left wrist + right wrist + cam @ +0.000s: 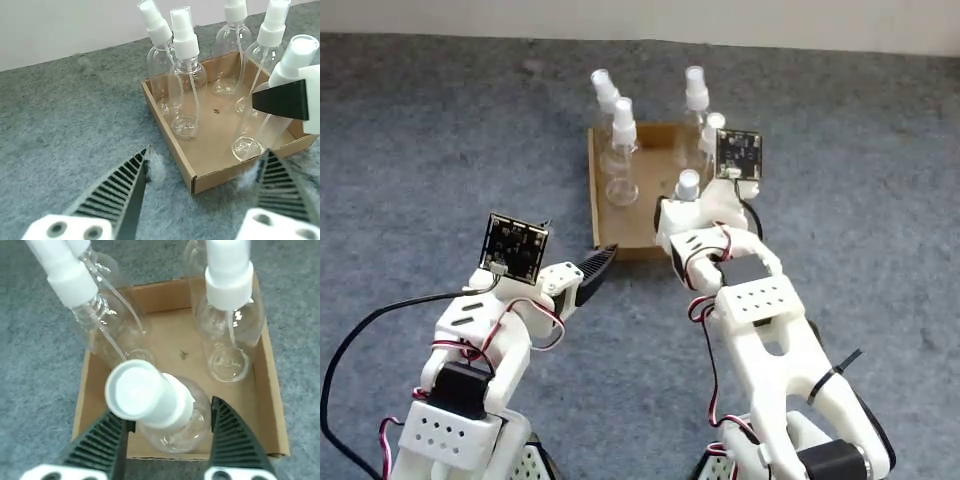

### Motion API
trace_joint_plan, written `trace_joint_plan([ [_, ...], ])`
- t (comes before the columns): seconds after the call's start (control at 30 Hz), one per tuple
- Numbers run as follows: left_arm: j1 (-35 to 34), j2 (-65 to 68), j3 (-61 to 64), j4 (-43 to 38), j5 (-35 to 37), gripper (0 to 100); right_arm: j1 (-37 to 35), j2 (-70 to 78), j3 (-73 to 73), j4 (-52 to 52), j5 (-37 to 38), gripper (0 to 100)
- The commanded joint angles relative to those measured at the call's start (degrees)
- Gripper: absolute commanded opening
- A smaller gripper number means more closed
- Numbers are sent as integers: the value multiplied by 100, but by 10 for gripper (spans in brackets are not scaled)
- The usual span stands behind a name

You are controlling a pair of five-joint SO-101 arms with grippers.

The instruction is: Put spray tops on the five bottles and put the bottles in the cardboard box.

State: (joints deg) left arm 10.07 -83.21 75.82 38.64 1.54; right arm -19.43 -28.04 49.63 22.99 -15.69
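Straddling a clear, rounded bottle [175, 432] with white spray top [145, 395], right gripper [167, 412] has it between part-open ribbed black jaws inside shallow cardboard box [165, 290]. Left gripper [206, 152] spread wide above fuzzy grey carpet [75, 125] beside box corner.

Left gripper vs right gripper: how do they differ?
The left gripper has open, empty jaws; the right gripper has jaws part open around a bottle. The left gripper is over the carpet outside the cardboard box; the right gripper is over the box. Both point toward the box.
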Motion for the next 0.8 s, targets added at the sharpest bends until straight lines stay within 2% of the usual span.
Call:
trace_joint_plan([
  [0.0, -84, -40, -13, -132, 62, 277, 13, -13, -40, -110, -44, 204],
  [0.13, -84, -40, -13, -132, 53, 277, 13, -40, -40, -110, -44, 269],
  [0.33, -84, -40, -13, -132, 53, 277, 4, -40, -75, -110, -26, 271],
  [0.43, -84, -40, -13, -132, 53, 277, -48, -48, -242, -101, 281, 271],
  [0.63, -84, -40, -13, -132, 53, 277, -347, 4, -796, 505, 360, 271],
  [0.77, -84, -40, -13, -132, 53, 277, -382, 13, -910, 549, 360, 273],
])
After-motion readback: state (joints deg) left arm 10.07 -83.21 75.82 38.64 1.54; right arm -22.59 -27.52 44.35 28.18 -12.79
